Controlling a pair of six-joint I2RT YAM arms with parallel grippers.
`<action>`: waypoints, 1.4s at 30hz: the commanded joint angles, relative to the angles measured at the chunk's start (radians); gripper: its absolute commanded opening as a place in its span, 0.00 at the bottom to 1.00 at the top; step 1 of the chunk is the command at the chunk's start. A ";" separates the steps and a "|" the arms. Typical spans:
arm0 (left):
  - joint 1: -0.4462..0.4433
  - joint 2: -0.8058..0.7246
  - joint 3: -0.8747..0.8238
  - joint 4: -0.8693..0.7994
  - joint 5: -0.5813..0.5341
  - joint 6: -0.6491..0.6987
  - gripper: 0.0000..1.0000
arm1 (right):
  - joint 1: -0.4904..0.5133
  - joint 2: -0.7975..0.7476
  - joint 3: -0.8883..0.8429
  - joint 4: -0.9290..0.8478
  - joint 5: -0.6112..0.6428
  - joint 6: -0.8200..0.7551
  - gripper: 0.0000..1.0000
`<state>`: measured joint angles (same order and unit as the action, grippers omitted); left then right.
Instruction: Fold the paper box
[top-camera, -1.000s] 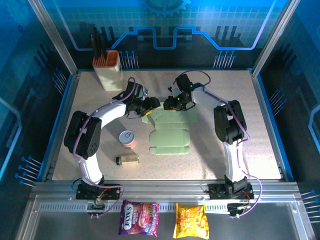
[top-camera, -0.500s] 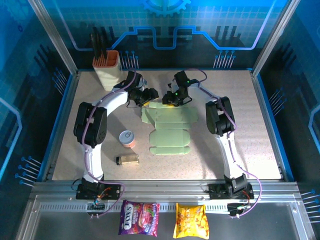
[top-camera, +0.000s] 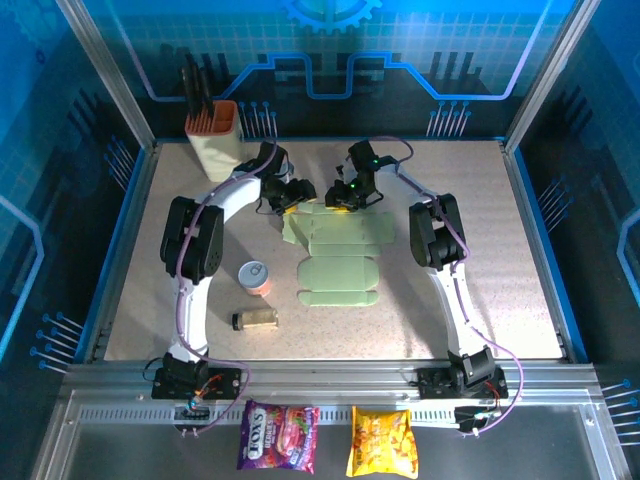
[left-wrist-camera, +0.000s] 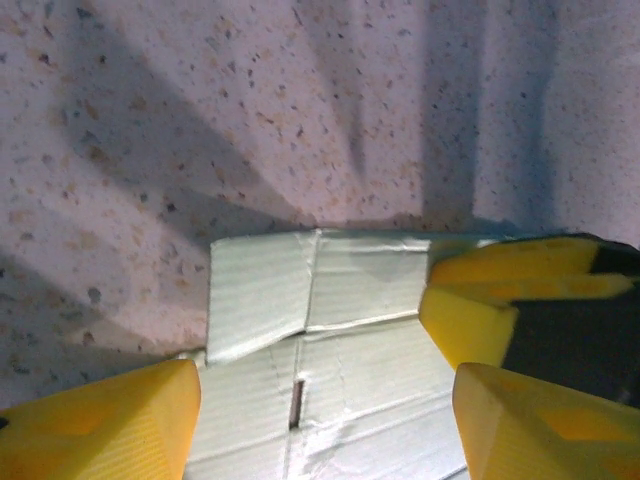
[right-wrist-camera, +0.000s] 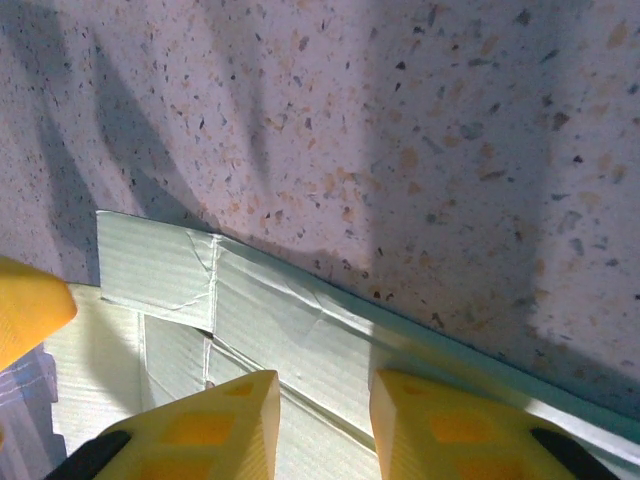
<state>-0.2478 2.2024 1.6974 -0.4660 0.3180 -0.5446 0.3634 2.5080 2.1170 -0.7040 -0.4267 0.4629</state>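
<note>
The paper box (top-camera: 339, 256) is a pale green creased cut-out lying flat mid-table, flaps spread. My left gripper (top-camera: 298, 194) hovers over its far-left corner, open wide, and the card (left-wrist-camera: 320, 340) lies below between the yellow fingers (left-wrist-camera: 110, 420). My right gripper (top-camera: 345, 197) is just to its right over the card's far edge strip (right-wrist-camera: 300, 310). Its fingers (right-wrist-camera: 200, 430) stand a narrow gap apart with the strip between them. The two grippers nearly touch, and the right one's yellow finger (left-wrist-camera: 490, 300) shows in the left wrist view.
A cream knife holder (top-camera: 216, 138) with an orange rim stands at the back left. A small can (top-camera: 255, 276) and a lying jar (top-camera: 255, 319) sit left of the card. Two snack packets (top-camera: 278, 437) lie on the front rail. Blue walls enclose the table.
Both arms have drawn their elbows in and back, and the grippers have shifted slightly toward the card's far edge. The left jaws have opened a little wider.
</note>
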 joint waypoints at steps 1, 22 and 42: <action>0.008 0.046 0.072 -0.089 -0.046 0.037 0.71 | -0.008 0.026 -0.042 -0.061 0.035 -0.015 0.32; -0.020 0.020 0.076 -0.017 0.061 -0.015 0.52 | 0.002 -0.001 -0.098 -0.012 0.018 0.002 0.32; -0.076 0.152 0.162 -0.012 0.071 -0.055 0.43 | 0.005 -0.024 -0.168 0.036 0.002 0.014 0.18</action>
<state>-0.3157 2.3169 1.8317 -0.4763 0.3668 -0.5800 0.3592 2.4645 1.9972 -0.5980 -0.4465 0.4717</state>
